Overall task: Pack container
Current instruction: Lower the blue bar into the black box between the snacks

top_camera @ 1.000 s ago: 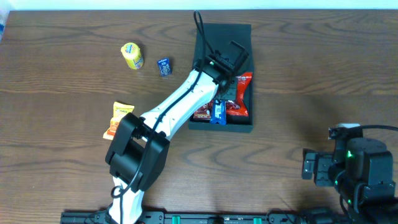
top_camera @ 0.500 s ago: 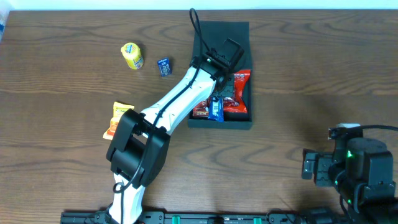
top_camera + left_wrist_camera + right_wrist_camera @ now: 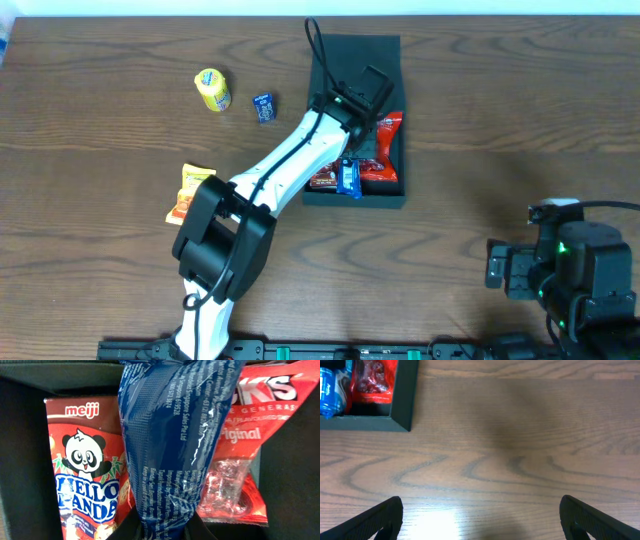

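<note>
- The container (image 3: 352, 199), a dark box with its flap lid open toward the top of the frame, sits on the bench (image 3: 500, 100) just right of upper centre in the overhead view.
- The left arm reaches from the lower left of that view diagonally up into the container, and its wrist hides much of the box's middle.
- The left claw (image 3: 160, 529) is clamped on a blue packet (image 3: 170, 445). In the left wrist view its dark fingers pinch the packet's lower end at the bottom edge of the frame.
- The blue packet runs up the centre of that view, over the container's inside. Whether it touches the container floor cannot be told.
- Behind it on the left lies a red Hello Panda packet (image 3: 82, 485), and on the right a red packet (image 3: 250, 435) with a clear window and the word "Original".
- From overhead, the blue packet lies between those two, near the container wall closest to the bottom of the frame.
- The right claw (image 3: 480, 522) stands wide open with nothing between its fingers, over bare bench. Its arm is parked at the lower right of the overhead view, well apart from the container.
- In the right wrist view, a corner of the container shows at the upper left.
- Outside the container, at the left of the overhead view, are a yellow can (image 3: 212, 90), a small navy pack (image 3: 264, 106) beside it, and an orange packet (image 3: 188, 188) lower down, beside the left arm.
</note>
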